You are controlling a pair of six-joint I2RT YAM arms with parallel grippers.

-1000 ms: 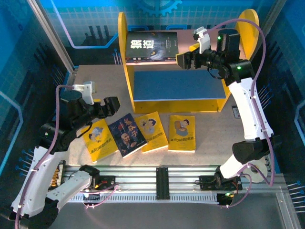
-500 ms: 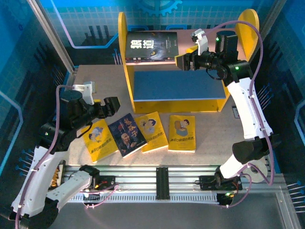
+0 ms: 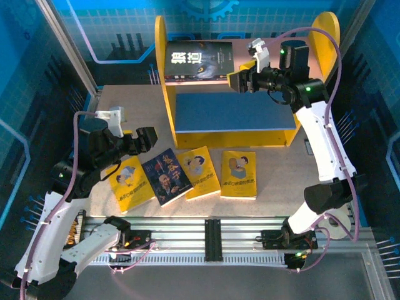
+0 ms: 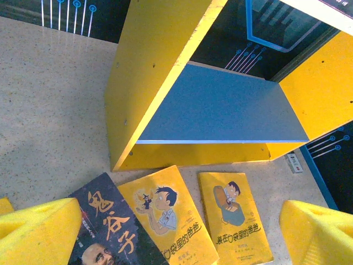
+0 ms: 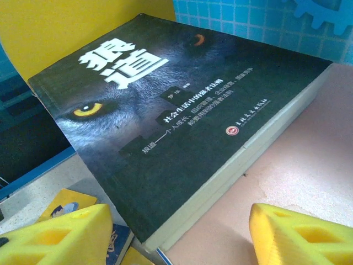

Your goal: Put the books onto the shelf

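My right claw (image 3: 235, 82) is closing, dark book (image 5: 165, 110) just ahead on the shelf (image 3: 234, 111), not held yet; next, I'd say, grab it.

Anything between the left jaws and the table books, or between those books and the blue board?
Nothing visible. The four books lie flat on the table ahead of the open left jaws; the blue board faces them, nothing on it.

2 white arms (image 3: 325, 144), black joints, purple cables (image 3: 75, 147) — yellow fingers (image 4: 38, 232)
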